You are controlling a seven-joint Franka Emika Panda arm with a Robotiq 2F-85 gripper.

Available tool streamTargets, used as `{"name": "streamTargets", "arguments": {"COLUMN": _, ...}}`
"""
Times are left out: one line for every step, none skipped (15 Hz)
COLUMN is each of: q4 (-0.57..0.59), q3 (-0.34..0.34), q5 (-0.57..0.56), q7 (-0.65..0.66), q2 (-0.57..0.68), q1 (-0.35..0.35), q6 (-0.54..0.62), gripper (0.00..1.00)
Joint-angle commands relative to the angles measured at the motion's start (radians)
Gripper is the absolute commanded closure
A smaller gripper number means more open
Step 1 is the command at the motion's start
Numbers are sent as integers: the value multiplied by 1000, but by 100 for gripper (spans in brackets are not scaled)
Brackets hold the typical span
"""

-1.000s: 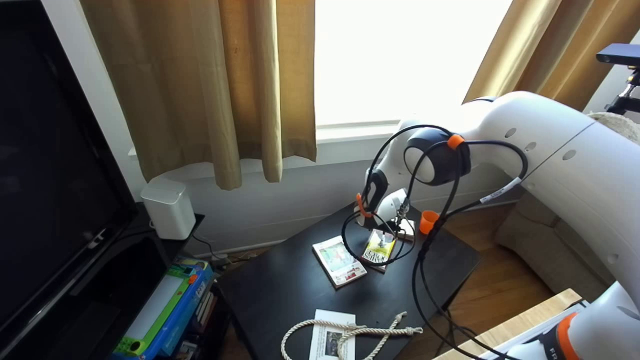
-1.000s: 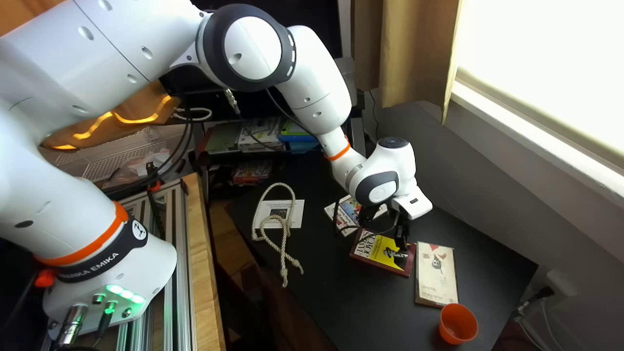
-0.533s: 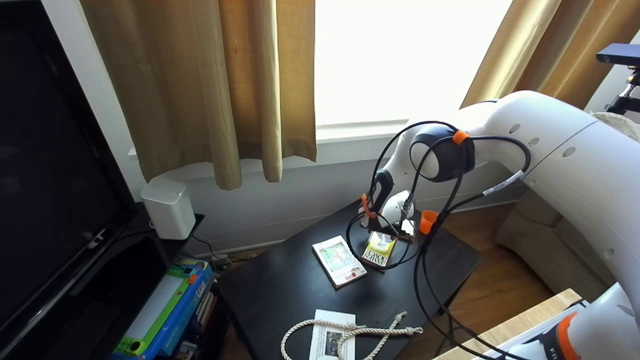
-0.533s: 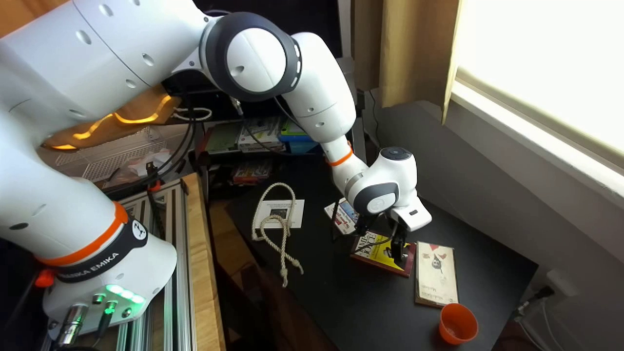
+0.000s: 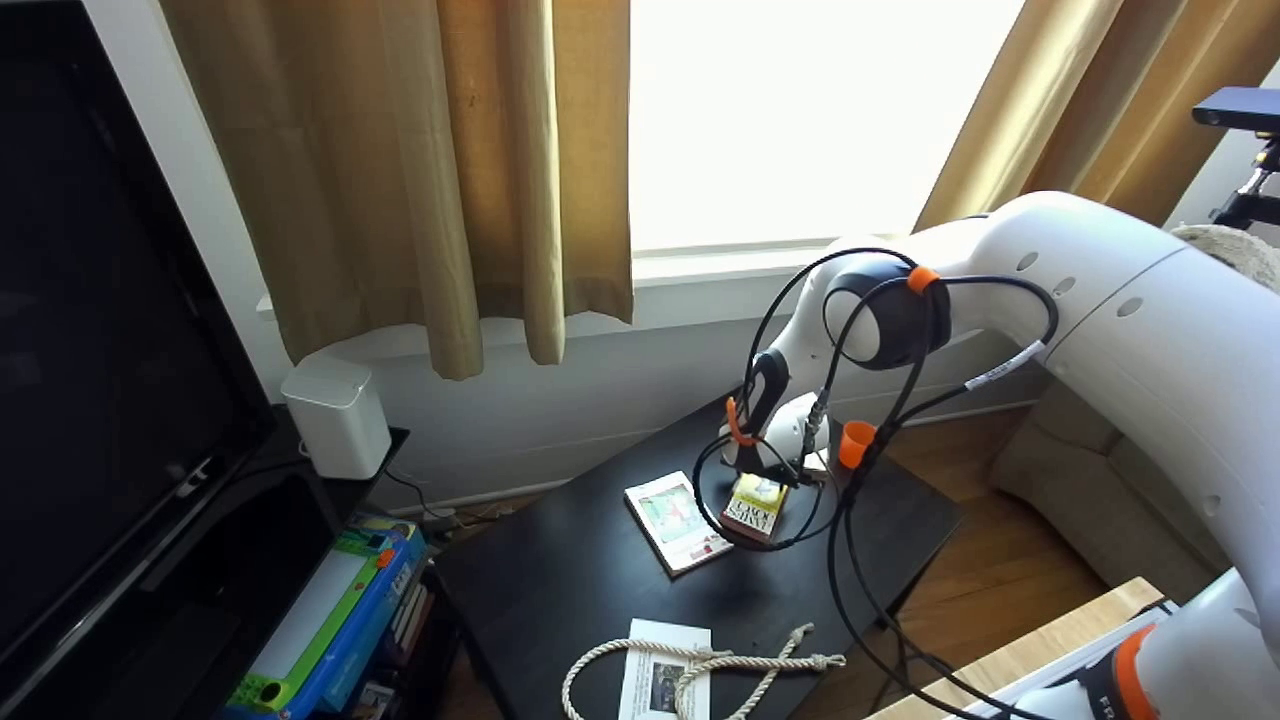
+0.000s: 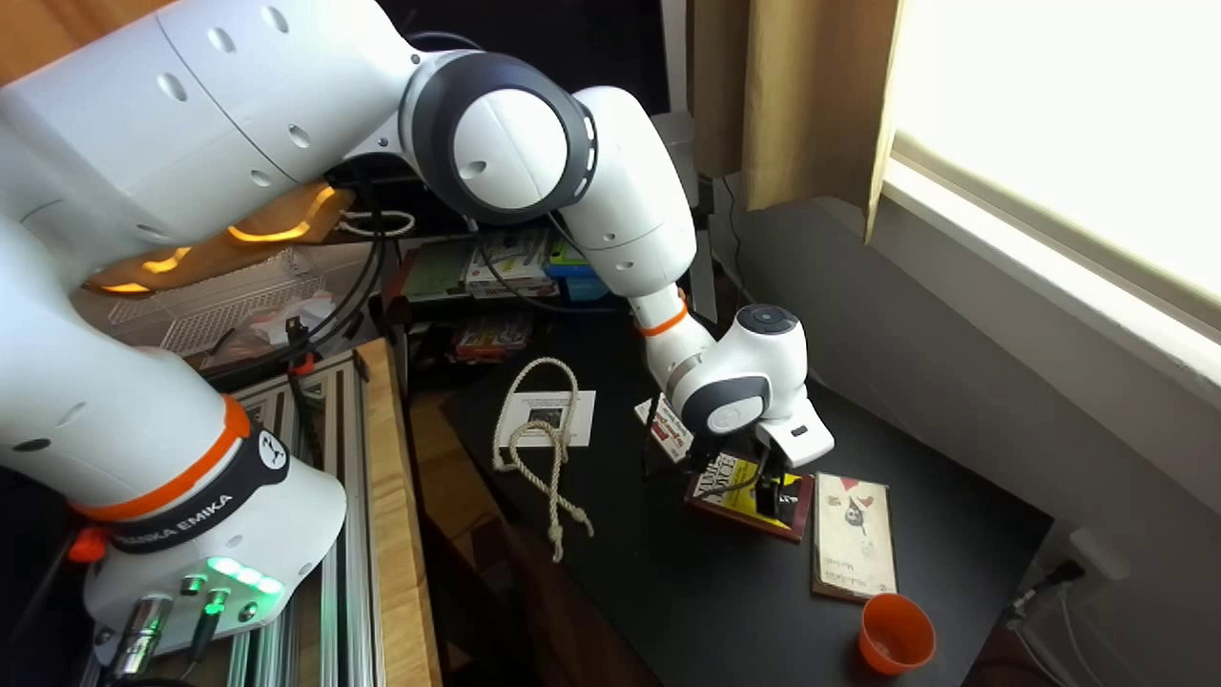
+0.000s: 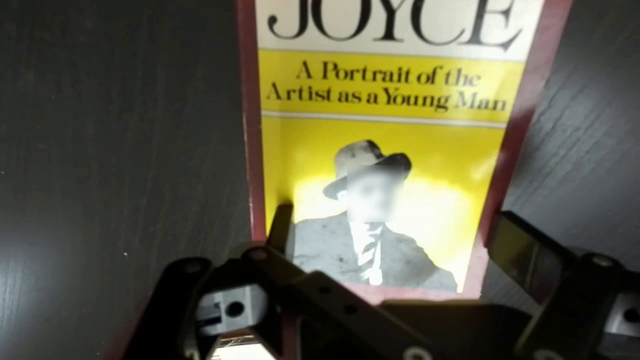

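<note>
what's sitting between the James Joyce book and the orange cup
A pale-covered book lies between the Joyce book and the orange cup in both exterior views.

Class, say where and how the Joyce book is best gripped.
Perhaps pinch the Joyce book by the long edge facing away from the white book, coming low from that side: it lies flat and looks wider than the opening of the gripper.

In an exterior view, a television [image 5: 110,350] fills the left edge, a curtain [image 5: 400,180] hangs at upper left, a rope [image 5: 765,662] lies across paper [image 5: 670,631] at bottom centre, and an orange cup [image 5: 855,446] stands right of centre.
</note>
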Motion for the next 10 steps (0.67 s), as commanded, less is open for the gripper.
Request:
{"name": "streamTargets", "arguments": {"q4": 34, "q3": 27, "q5": 42, "q7": -45, "q2": 47, "q1": -22, "q6": 48, "gripper": 0}}
{"name": "streamTargets", "arguments": {"q4": 37, "q3": 28, "q5": 45, "q7": -46, "q2": 53, "q1": -23, "q6": 59, "gripper": 0}}
{"name": "streamTargets", "arguments": {"q4": 38, "q3": 30, "q5": 49, "q7": -49, "q2": 55, "q1": -25, "q6": 69, "gripper": 0}}
{"name": "streamTargets", "arguments": {"q4": 38, "q3": 35, "q5": 54, "q7": -54, "q2": 58, "q1": -28, "q6": 84, "gripper": 0}}
{"name": "streamTargets", "arguments": {"q4": 35, "q3": 44, "q5": 62, "q7": -61, "q2": 58, "q1": -34, "q6": 107, "gripper": 0}}
{"name": "streamTargets", "arguments": {"q4": 32, "q3": 53, "q5": 68, "q7": -70, "q2": 57, "q1": -40, "q6": 126, "gripper": 0}}
{"name": "streamTargets", "arguments": {"q4": 29, "q3": 64, "q5": 73, "q7": -81, "q2": 55, "q1": -50, "q6": 144, "gripper": 0}}
{"name": "streamTargets", "arguments": {"q4": 24, "q3": 76, "q5": 79, "q7": -97, "q2": 49, "q1": -60, "q6": 153, "gripper": 0}}
{"name": "streamTargets", "arguments": {"q4": 17, "q3": 84, "q5": 85, "q7": -108, "q2": 43, "q1": -67, "q6": 157, "gripper": 0}}
{"name": "streamTargets", "arguments": {"q4": 11, "q3": 94, "q5": 90, "q7": -122, "q2": 36, "q1": -77, "q6": 154, "gripper": 0}}
